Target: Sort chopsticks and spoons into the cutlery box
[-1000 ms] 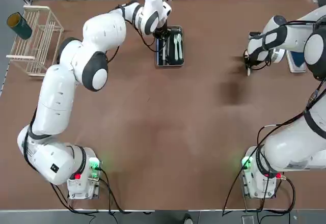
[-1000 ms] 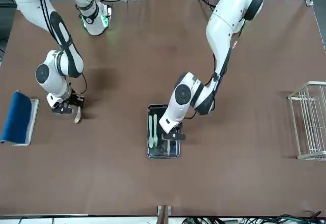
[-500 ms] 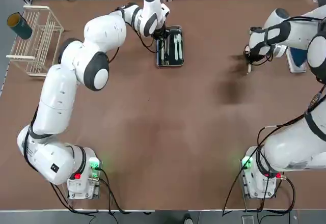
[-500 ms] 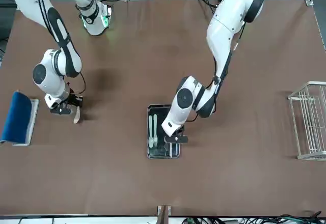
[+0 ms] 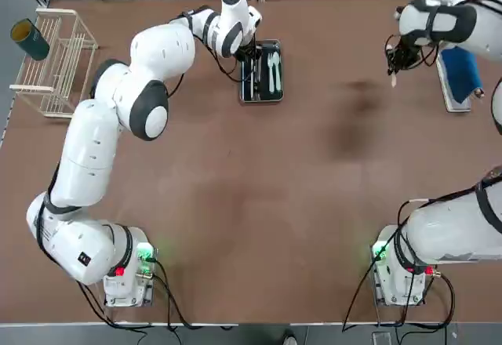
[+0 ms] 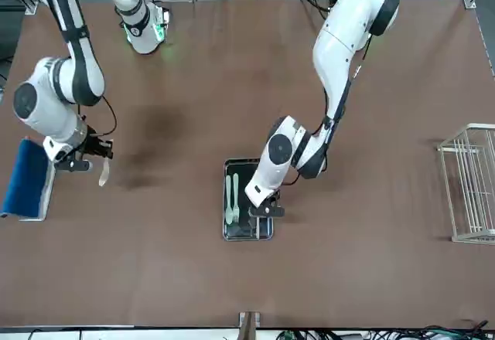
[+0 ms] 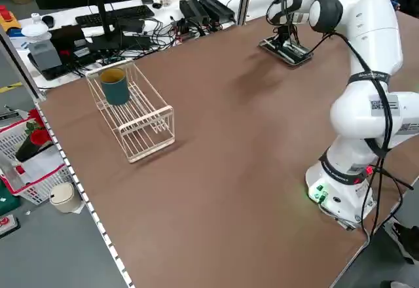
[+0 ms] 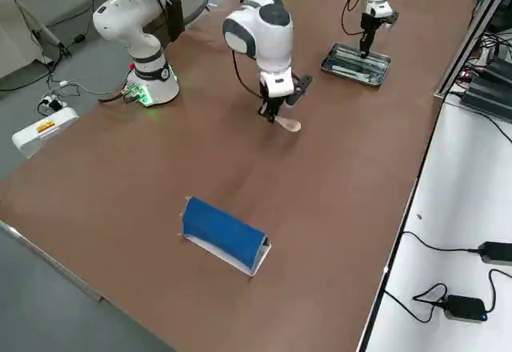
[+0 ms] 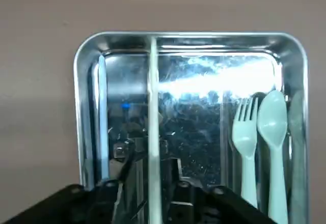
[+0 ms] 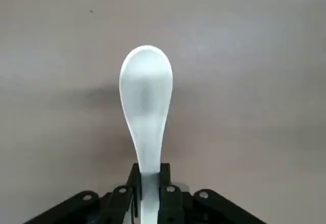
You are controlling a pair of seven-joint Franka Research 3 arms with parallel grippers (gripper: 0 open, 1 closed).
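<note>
- Left wrist view: left gripper (image 9: 151,170), over the cutlery box (image 9: 191,33), released around a chopstick (image 9: 153,91) the top view hides.
- Right wrist view: right gripper (image 10: 150,170) grasps a spoon (image 10: 146,91); right side view places it above the table (image 8: 200,152).

Overhead and front cameras share the whole desk (image 5: 235,204) from opposite edges; two raised side cameras look diagonally across its left and right edges. Each wrist camera looks closely past its tool.

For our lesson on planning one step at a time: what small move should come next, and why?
Probably the right claw should carry its spoon over the holder: it grips the spoon beside the blue-topped holder, while the left claw hovers over the tray.
</note>
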